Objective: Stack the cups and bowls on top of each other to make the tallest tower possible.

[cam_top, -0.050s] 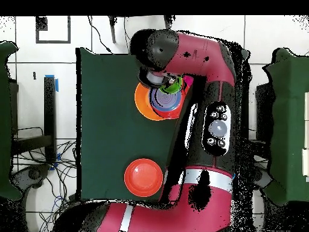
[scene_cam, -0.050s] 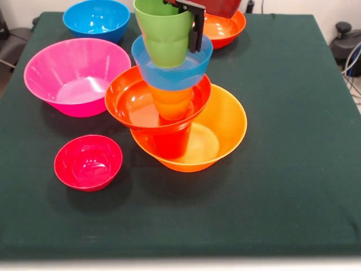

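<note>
The tower stands mid-table on the widest orange bowl (scene_cam, -0.050s: pixel 225 127) (cam_top, -0.050s: pixel 143 104). Inside that is a red-orange cup (scene_cam, -0.050s: pixel 169 141), carrying a red-orange bowl (scene_cam, -0.050s: pixel 130 101). Above come an orange cup (scene_cam, -0.050s: pixel 172 101) and a blue bowl (scene_cam, -0.050s: pixel 169 73) (cam_top, -0.050s: pixel 164 104). A light green cup (scene_cam, -0.050s: pixel 163 31) (cam_top, -0.050s: pixel 175 85) sits on top, in the blue bowl. My gripper (scene_cam, -0.050s: pixel 190 38) comes down at that cup's right rim. One black finger (scene_cam, -0.050s: pixel 196 31) lies against the outer wall and the other is hidden inside. The tower leans left.
A pink bowl (scene_cam, -0.050s: pixel 76 76) sits left of the tower and a small crimson bowl (scene_cam, -0.050s: pixel 88 162) at front left. A second blue bowl (scene_cam, -0.050s: pixel 96 20) is at back left, and a red-orange bowl (scene_cam, -0.050s: pixel 225 28) (cam_top, -0.050s: pixel 144 177) behind the tower. The arm (cam_top, -0.050s: pixel 199 66) covers much of the overhead view.
</note>
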Motion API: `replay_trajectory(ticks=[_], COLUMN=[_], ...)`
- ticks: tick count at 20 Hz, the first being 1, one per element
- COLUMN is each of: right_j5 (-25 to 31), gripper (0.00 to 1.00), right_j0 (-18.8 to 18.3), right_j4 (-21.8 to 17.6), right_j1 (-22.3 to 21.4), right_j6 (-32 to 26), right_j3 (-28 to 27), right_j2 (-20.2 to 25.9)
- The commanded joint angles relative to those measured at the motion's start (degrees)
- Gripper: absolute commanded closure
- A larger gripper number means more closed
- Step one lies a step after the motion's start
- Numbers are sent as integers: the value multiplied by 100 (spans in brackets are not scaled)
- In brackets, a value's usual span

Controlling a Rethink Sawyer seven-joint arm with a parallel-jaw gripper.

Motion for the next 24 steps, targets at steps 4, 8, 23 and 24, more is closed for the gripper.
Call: replay_trajectory(ticks=[4, 8, 23, 24], right_j5=[-370, -401, -401, -404], gripper=[100, 100, 0, 0], right_j0=[92, 95, 94, 102], right_j4=[-68, -62, -58, -83], right_j1=[233, 220, 252, 249], right_j6=[408, 430, 446, 421], right_j3=[627, 655, 623, 604], right_j2=[345, 340, 345, 338])
